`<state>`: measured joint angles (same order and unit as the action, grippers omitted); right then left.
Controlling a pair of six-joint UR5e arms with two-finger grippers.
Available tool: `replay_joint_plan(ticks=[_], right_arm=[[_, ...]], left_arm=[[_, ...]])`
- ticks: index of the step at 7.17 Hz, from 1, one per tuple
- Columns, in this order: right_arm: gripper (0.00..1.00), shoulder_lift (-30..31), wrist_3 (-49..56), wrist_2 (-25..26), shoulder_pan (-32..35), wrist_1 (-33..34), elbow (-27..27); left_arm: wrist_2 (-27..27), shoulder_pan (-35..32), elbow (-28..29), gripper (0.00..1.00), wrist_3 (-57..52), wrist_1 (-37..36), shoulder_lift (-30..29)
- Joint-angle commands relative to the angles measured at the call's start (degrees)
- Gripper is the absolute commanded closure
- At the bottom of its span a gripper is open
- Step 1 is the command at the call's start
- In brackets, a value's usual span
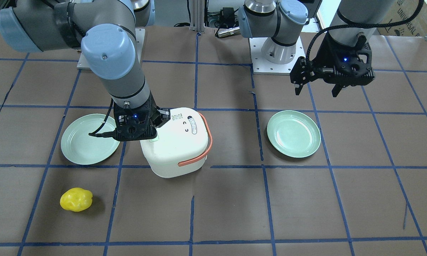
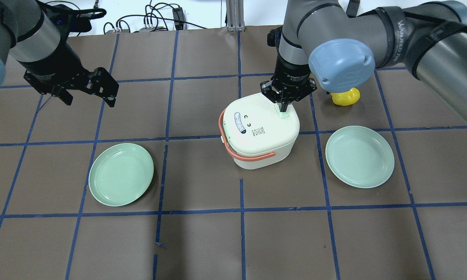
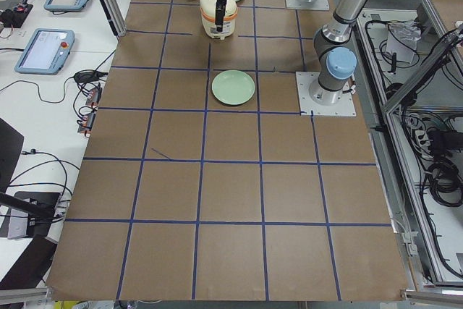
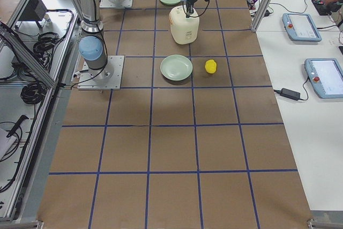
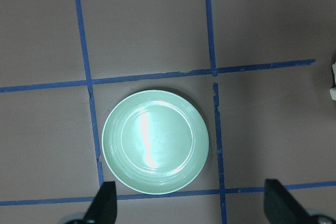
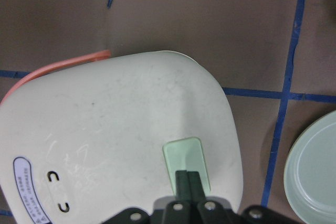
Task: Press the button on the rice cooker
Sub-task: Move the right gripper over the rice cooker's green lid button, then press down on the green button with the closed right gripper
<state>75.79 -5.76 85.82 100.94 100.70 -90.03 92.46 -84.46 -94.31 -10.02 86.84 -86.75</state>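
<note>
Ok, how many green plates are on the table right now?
2. The left plate lies on the robot's left of the rice cooker, the right plate on its right; none appears hidden.

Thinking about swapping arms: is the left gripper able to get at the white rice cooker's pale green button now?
Probably not: the right gripper, shut, sits on the pale green button, blocking it from above.

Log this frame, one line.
right claw shut, tips on rice cooker button | left claw open, raised, clear of cooker
</note>
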Motion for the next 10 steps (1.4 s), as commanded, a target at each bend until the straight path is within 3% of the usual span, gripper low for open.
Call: replay_joint_plan(ticks=[1, 10], right_arm=[[0.93, -0.5, 0.4, 0.1, -0.1, 0.0, -0.1], [0.93, -1.2, 1.6, 0.1, -0.2, 0.9, -0.1]], left_arm=[[0.0, 0.0, 0.0, 0.00, 0.0, 0.0, 0.0], [0.0, 0.0, 0.0, 0.00, 0.0, 0.0, 0.0]])
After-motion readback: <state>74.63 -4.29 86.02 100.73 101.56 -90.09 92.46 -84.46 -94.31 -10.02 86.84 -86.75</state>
